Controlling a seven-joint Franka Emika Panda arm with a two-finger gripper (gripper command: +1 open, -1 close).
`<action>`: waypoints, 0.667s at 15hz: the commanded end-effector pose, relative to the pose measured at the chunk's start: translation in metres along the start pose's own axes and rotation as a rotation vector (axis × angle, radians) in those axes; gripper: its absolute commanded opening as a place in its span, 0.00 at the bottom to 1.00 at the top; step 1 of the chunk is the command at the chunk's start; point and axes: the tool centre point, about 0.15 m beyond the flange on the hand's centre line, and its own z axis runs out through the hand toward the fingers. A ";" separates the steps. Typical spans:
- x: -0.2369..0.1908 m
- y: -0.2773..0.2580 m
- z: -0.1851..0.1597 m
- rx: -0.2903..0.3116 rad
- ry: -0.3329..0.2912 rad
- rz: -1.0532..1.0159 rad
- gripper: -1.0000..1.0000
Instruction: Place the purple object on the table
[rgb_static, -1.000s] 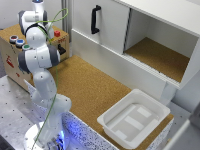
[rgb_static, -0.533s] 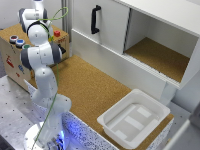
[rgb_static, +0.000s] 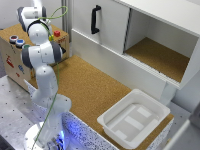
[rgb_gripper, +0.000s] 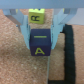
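1. The gripper is clamped on the purple object, a lettered cube, above the table.
2. It looks rigid, light and smooth; its flat opposite faces suit the fingers.

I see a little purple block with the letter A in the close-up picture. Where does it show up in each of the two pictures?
Exterior view: not visible; the arm hides that spot near the wooden box.
Wrist view: the purple block sits centre frame between the jaws, a yellow-green block behind it.
Shared landmark: the brown cork table.
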 end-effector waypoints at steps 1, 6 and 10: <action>-0.019 0.061 -0.017 -0.117 -0.062 0.043 0.00; -0.022 0.166 0.046 -0.026 -0.055 -0.011 0.00; -0.009 0.219 0.110 0.052 -0.045 -0.061 0.00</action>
